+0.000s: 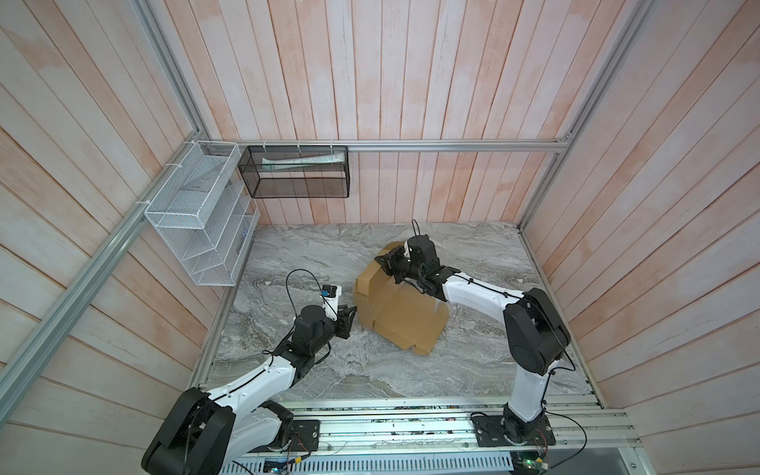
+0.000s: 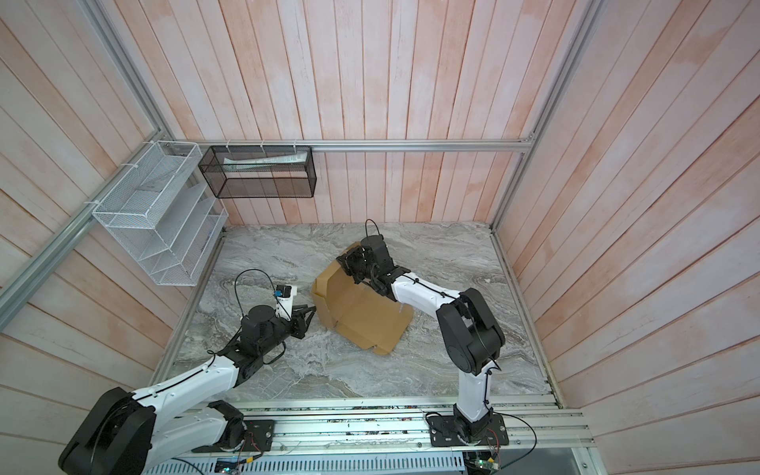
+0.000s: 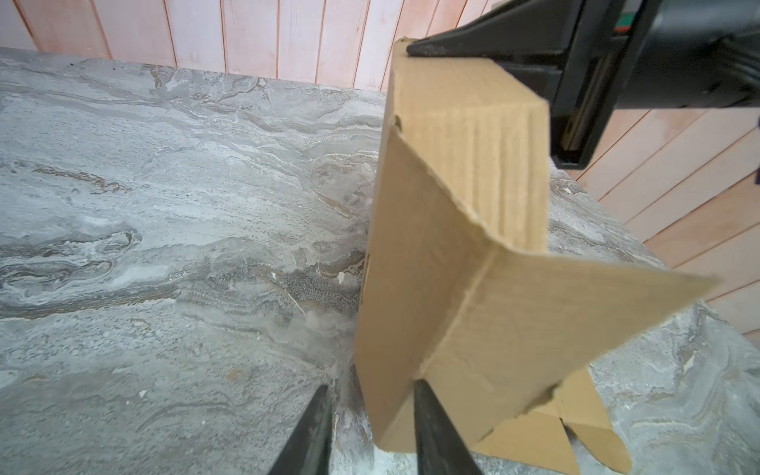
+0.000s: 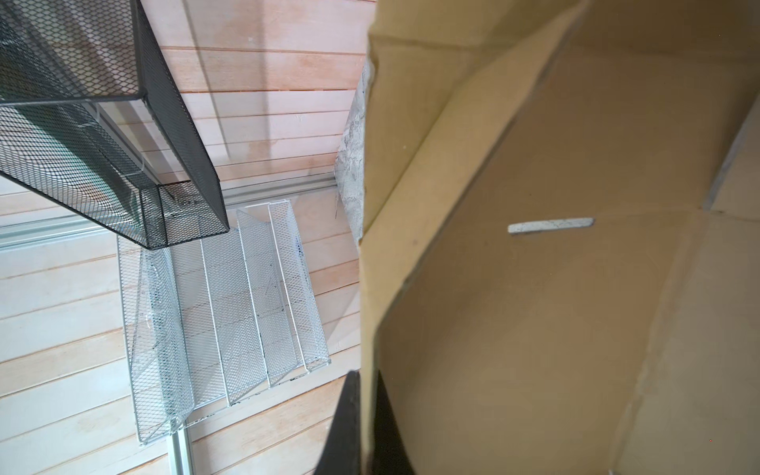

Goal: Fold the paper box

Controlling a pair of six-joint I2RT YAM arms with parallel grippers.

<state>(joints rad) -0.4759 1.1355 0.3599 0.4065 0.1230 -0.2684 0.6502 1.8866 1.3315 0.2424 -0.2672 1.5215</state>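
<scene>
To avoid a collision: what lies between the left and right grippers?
Only a raised flap of the paper box, as the left wrist view shows.

We log the paper box (image 1: 405, 318) mid-tabletop (image 1: 411, 382), nearer the far edge, with its left panel raised. The left gripper (image 1: 348, 320) sits just left of that panel and the right gripper (image 1: 379, 261) at the panel's top far corner. Above the far-left corner, a wire rack (image 1: 197, 218) hangs on the left wall and a mesh basket (image 1: 296, 172) on the back wall.
</scene>
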